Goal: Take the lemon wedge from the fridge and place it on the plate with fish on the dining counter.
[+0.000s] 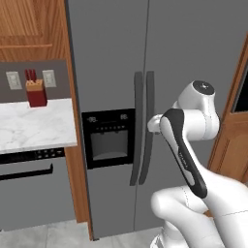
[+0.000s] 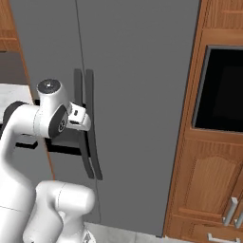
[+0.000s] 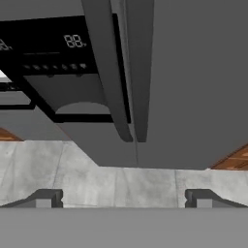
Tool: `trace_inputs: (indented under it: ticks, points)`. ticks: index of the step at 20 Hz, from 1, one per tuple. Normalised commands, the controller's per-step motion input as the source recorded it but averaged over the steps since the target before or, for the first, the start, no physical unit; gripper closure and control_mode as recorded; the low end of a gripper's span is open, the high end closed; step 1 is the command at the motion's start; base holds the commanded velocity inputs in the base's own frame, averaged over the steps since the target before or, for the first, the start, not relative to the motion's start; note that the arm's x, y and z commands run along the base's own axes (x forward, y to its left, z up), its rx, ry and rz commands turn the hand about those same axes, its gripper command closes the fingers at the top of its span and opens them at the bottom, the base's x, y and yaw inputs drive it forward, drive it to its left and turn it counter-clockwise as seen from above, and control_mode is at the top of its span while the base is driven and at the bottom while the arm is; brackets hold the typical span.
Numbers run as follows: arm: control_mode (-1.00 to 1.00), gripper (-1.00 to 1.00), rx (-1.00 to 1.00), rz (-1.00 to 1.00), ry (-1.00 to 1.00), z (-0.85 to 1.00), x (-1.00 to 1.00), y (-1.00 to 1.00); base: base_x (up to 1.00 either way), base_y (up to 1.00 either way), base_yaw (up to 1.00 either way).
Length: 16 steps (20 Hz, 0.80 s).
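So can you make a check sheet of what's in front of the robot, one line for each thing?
Surface: white marble wall counter left of the fridge; grey tiled floor below.
Job's things: fridge, both doors shut, two long dark handles side by side, black dispenser panel on the left door. Lemon wedge, plate: nothing seen.
Clutter: red knife block on the counter.
End effector: end effector open, nothing between its fingertips, close in front of the handles.
Cables: nothing seen.
Surroundings: wooden cabinets with a black oven window right of the fridge; grey appliance with a dark handle under the counter; wall sockets behind the knife block.
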Motion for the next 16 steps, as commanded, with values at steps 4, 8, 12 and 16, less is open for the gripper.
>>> trace_inputs:
  ticks: [4,8,12,16]
  points:
    - [1.0,-1.0,0.0,0.0,0.0,0.0,0.0,0.0,-0.67,0.0,0.0]
    - [1.0,-1.0,0.0,0.0,0.0,0.0,0.0,0.0,-0.38,0.0,0.0]
    - [1.0,-1.0,0.0,0.0,0.0,0.0,0.0,0.0,-0.11,0.05,0.0]
    - [-1.0,-1.0,0.0,0.0,0.0,0.0,0.0,0.0,0.0,0.04,0.0]
